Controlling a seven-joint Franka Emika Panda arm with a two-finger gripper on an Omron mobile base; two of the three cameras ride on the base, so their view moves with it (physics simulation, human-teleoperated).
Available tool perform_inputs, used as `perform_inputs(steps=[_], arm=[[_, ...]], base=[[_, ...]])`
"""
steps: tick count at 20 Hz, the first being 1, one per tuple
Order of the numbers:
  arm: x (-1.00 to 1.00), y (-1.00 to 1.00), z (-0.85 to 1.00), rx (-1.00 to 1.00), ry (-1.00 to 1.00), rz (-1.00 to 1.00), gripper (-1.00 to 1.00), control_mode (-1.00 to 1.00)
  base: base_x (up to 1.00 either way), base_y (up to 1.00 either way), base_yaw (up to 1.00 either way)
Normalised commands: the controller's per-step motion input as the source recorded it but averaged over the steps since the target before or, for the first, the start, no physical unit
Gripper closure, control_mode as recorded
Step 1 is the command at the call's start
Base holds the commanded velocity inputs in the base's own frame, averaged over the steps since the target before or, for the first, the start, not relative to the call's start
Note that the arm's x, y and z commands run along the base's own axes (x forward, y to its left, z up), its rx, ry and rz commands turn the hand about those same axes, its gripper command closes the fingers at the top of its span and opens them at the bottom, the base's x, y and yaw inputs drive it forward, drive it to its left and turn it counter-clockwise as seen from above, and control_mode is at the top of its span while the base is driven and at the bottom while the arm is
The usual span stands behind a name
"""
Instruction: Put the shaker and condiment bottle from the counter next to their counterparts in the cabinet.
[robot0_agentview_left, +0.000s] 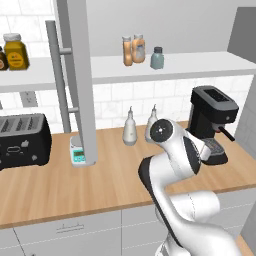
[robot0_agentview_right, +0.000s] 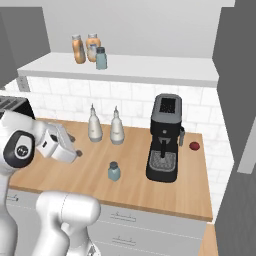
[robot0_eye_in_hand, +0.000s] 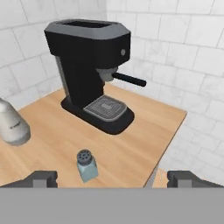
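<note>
Hand view – shaker (robot0_eye_in_hand: 87, 165): upright on the surface (robot0_eye_in_hand: 131, 148), near its front edge, apart from the coffee machine (robot0_eye_in_hand: 89, 65).
Hand (robot0_eye_in_hand: 112, 178): released, holding nothing.

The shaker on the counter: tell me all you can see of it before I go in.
The shaker is small, pale blue-grey and translucent, glass or plastic by its look, with a dark grey round cap pierced with holes. It stands upright on the wooden counter, in front of the black coffee machine, apart from it and from the white spouted bottles. Nothing touches it; in the hand view it sits between the open jaws, still ahead of them.
</note>
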Motion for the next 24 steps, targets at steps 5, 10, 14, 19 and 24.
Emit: perform_inputs(steps=[5,10,14,19,24], arm=[[0.02,-0.26,-0.78,-0.09,0.0,0.01,-1.0,-1.0],[0.05,-0.12,-0.61,-0.06,0.01,0.02,-1.0,-1.0],[0.17,-0.11,-0.59,-0.04,0.0,-0.04,-1.0,-1.0],[0.12,-0.02,-0.53,-0.05,-0.01,-0.17,-1.0,-1.0],[0.01,0.0,-0.24,-0.06,-0.04,-0.26,-1.0,-1.0]], base=[[0.0,0.0,0.0],[0.0,0.0,0.0],[0.0,0.0,0.0],[0.0,0.0,0.0],[0.0,0.0,0.0]])
